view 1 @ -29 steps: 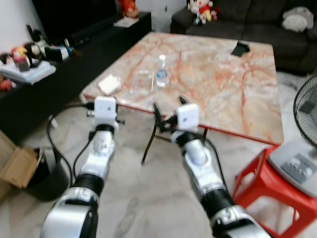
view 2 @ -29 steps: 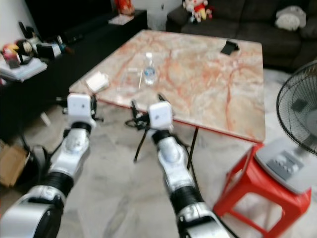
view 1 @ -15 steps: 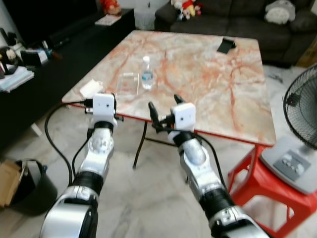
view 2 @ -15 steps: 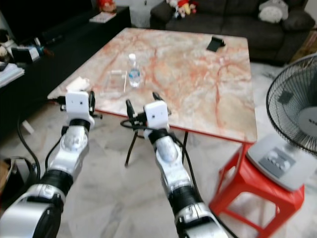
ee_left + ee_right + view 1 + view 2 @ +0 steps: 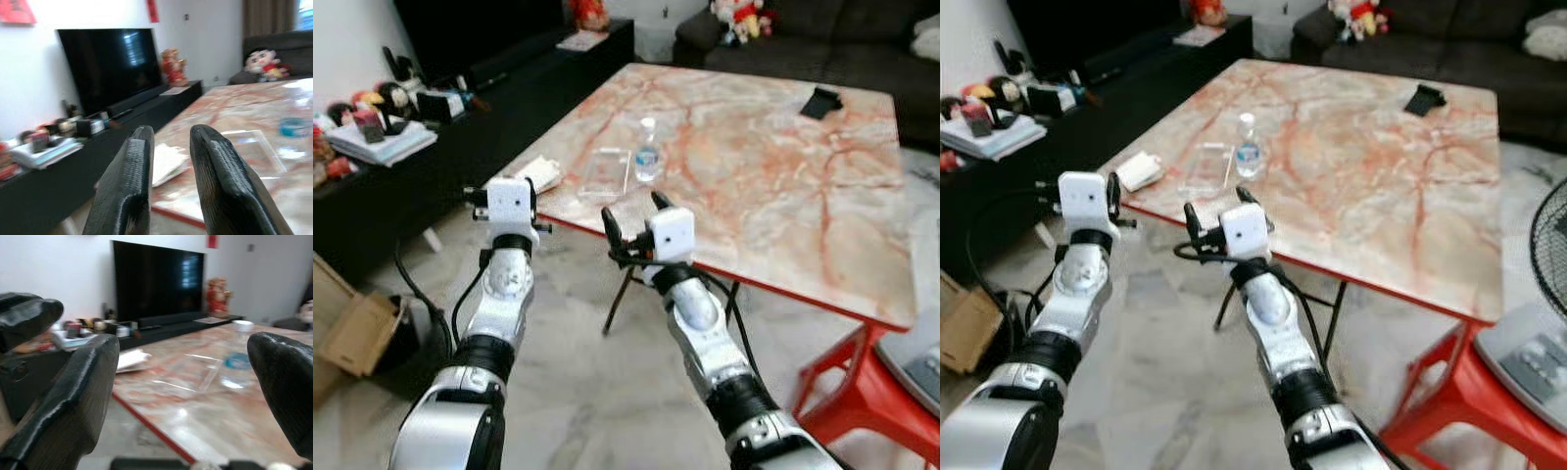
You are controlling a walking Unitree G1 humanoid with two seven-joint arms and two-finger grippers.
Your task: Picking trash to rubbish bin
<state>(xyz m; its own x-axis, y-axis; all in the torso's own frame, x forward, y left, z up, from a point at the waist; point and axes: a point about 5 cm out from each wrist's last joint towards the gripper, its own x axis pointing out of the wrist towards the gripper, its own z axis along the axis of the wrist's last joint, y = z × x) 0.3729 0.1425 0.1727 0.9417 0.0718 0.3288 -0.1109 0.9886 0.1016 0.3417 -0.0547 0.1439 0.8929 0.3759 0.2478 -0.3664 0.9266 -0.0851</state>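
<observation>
From your head camera, the water bottle point(image 5: 647, 150) stands upright on the marble table point(image 5: 783, 176), long axis vertical, white cap up, near the table's left edge. It is clear plastic with a blue label band. Just beside it, toward your left, lies a flat clear plastic container point(image 5: 605, 174); you cannot tell what is in it. A white crumpled packet point(image 5: 538, 174) sits at the table's near left corner. On the floor at the lower left stands a dark rubbish bin point(image 5: 403, 338) beside a cardboard box point(image 5: 352, 331); its contents are hidden. Your left gripper point(image 5: 480, 201) is raised short of the table's corner. Your right gripper point(image 5: 630, 217) hovers just before the table's near edge, fingers spread wide, empty.

In your left wrist view, the two black fingers point(image 5: 217, 186) stand narrowly apart with nothing between them, the blurred bottle point(image 5: 292, 129) beyond.

In your right wrist view, the fingers point(image 5: 73, 396) gape wide, with the bottle point(image 5: 237, 357) upright between them, well ahead.
</observation>
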